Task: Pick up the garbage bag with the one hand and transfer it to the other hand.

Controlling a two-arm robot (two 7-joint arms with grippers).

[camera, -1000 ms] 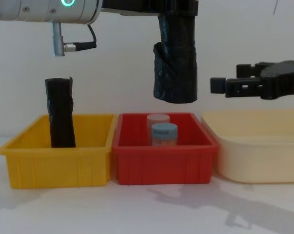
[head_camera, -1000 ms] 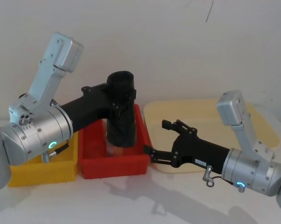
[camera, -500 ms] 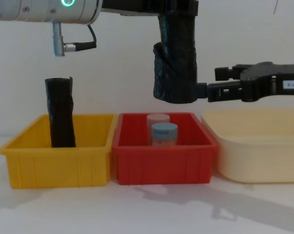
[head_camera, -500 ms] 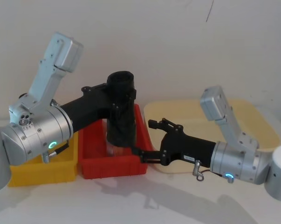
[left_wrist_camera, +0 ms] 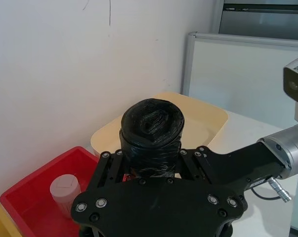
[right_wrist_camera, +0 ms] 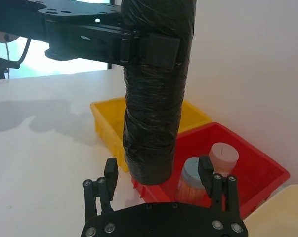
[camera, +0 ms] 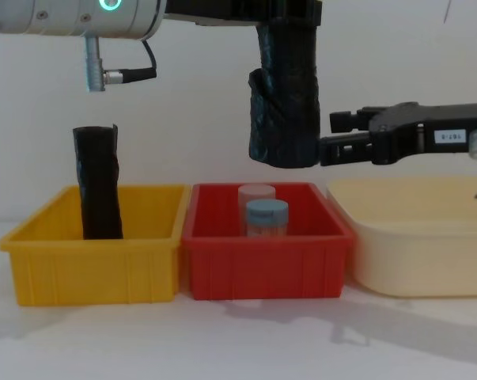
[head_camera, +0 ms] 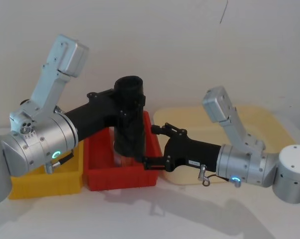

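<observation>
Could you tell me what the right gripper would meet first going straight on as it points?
The right gripper would probably first meet the garbage bag near its lower end, held up by the left gripper.

A: Bins?
B: Yellow plastic bin (camera: pixel 96 269), red plastic bin (camera: pixel 266 265), cream plastic tray (camera: pixel 420 253). White worktop (camera: pixel 222 340).
A: Rolls?
B: Thick glossy black crinkled garbage bag roll (camera: pixel 284 103), slim black upright roll (camera: pixel 98 182). Both plain.
A: Grippers?
B: Left gripper (head_camera: pixel 131 107) black, green ring (camera: pixel 110 5). Right gripper (camera: pixel 327 136) black, white label (camera: pixel 448 136), blue ring (head_camera: pixel 234 180).
A: Jar lids?
B: Blue lid (camera: pixel 266 210), pale pink lid (camera: pixel 256 191).
</observation>
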